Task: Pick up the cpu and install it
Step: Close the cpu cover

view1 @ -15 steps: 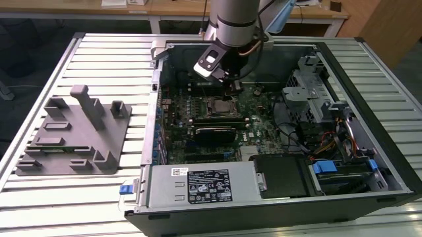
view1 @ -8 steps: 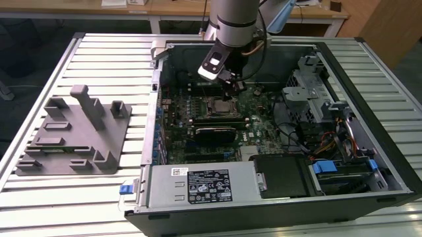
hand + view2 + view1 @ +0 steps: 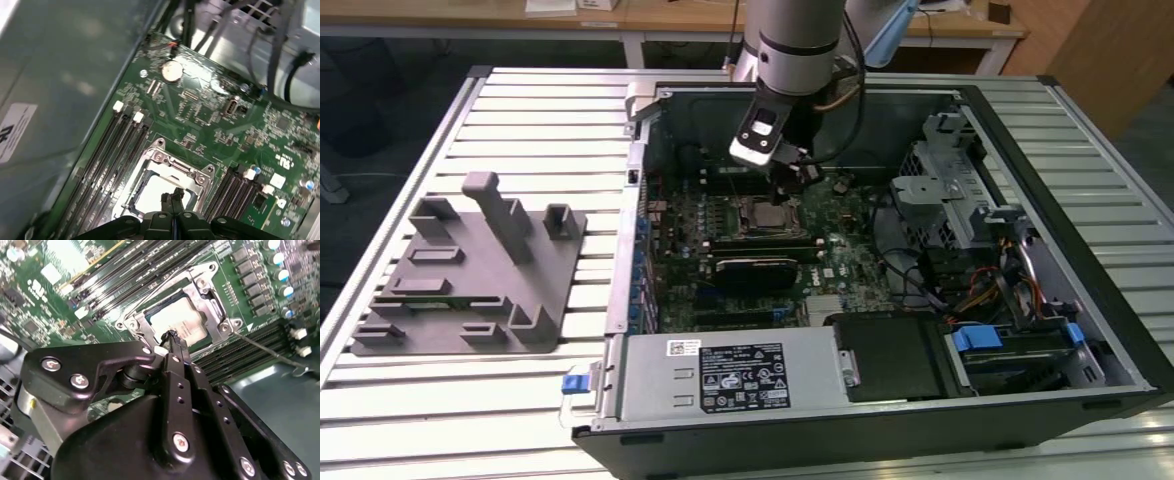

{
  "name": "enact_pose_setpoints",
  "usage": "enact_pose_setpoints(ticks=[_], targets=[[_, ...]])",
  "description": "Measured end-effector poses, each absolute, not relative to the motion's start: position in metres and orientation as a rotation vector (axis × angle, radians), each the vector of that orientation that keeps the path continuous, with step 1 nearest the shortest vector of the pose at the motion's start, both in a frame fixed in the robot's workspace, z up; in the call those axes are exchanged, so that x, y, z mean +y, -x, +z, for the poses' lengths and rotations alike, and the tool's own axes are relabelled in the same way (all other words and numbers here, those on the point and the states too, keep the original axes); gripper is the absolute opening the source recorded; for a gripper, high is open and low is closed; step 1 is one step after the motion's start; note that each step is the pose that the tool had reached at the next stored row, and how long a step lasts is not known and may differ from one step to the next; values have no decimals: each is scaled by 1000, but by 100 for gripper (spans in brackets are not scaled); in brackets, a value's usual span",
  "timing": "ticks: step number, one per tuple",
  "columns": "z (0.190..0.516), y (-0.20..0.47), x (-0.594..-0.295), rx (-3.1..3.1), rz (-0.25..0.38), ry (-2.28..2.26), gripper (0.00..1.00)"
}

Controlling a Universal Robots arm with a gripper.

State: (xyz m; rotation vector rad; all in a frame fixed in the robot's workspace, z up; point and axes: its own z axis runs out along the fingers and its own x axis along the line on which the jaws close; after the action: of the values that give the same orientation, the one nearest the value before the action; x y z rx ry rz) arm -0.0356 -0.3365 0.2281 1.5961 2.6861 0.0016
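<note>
Your cpu (image 3: 179, 322) lies inside the socket (image 3: 211, 301); the claw (image 3: 173, 336) hangs just above the socket, clenched and empty.
I judge it a light, stiff, fragile chip: hold its rim only.

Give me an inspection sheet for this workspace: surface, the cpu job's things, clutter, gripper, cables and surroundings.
Surface: slatted metal table carrying an open computer case.
Job's things: the cpu lies flat inside the socket on the motherboard.
Clutter: grey fixture plate with upright pegs, on the exterior view's left of the case.
Gripper: the gripper is shut, its tips just over the cpu's edge; whether they touch cannot be told.
Cables: coloured cables bundled by the drive bays; a black cable hangs along the arm.
Surroundings: wooden desks behind the table.
</note>
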Motion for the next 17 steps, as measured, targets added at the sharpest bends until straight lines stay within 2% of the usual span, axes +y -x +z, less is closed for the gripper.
enact_pose_setpoints(ticks=[17], targets=[[228, 36, -336, 2901, 6, -1162, 11]])
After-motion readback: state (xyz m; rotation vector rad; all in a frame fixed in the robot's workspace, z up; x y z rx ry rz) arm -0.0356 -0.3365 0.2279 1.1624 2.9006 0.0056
